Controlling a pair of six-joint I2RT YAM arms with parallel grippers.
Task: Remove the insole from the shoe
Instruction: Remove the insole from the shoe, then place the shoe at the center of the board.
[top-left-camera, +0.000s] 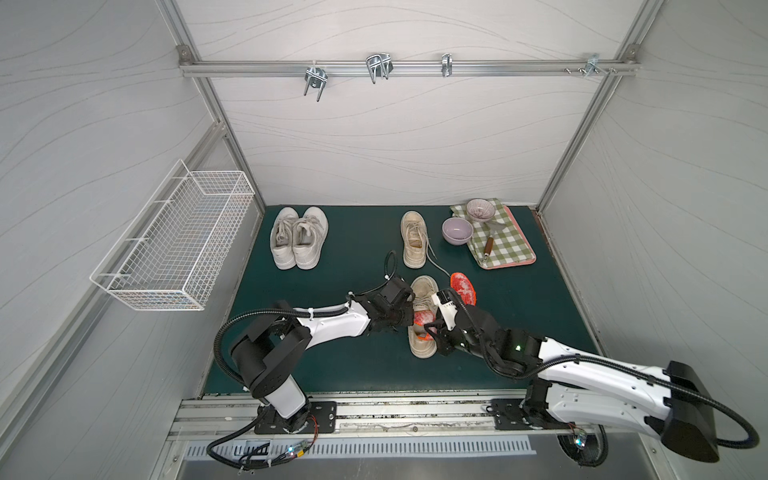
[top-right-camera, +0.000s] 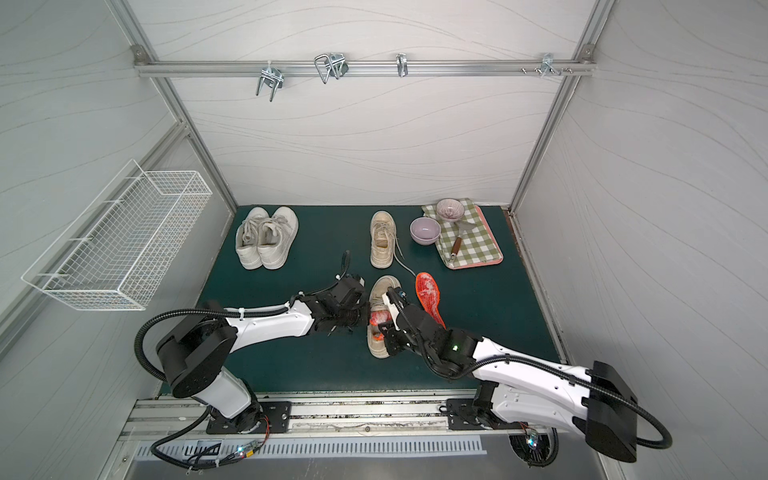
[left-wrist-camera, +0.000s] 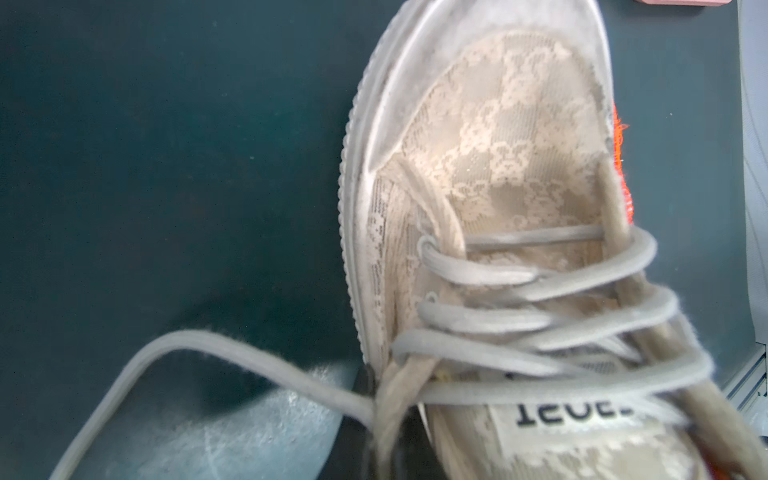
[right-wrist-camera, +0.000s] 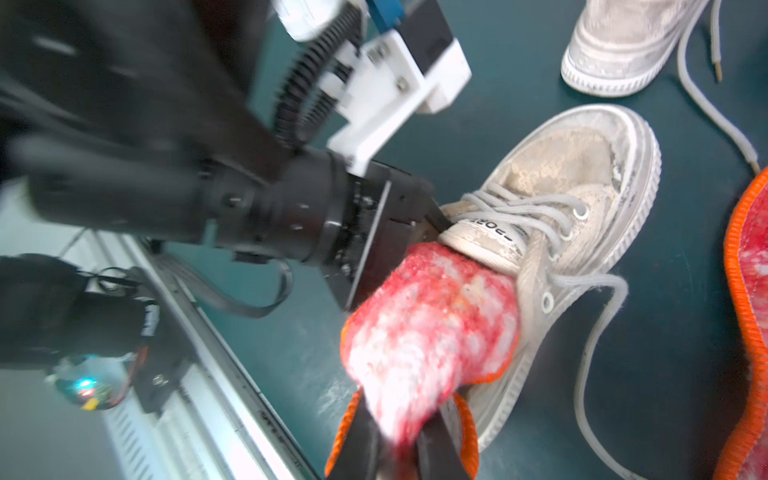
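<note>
Fingers (right-wrist-camera: 438, 453) of the right gripper (right-wrist-camera: 397, 449) pinch the insole (right-wrist-camera: 428, 328) by its heel end, the sensible hold. It bows half out of the shoe (right-wrist-camera: 582, 174), looking light, soft and floppy. The left gripper (right-wrist-camera: 434, 218) is clamped on the shoe's collar.

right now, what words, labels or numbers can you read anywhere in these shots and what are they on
"POR": black print on the tongue label of the near shoe; the word's ends are blurred.
Same label, left wrist view: upside down, half under a lace, unreadable.
Tongue patch of the far tan shoe: too small to read.
No other text that I can make out.
</note>
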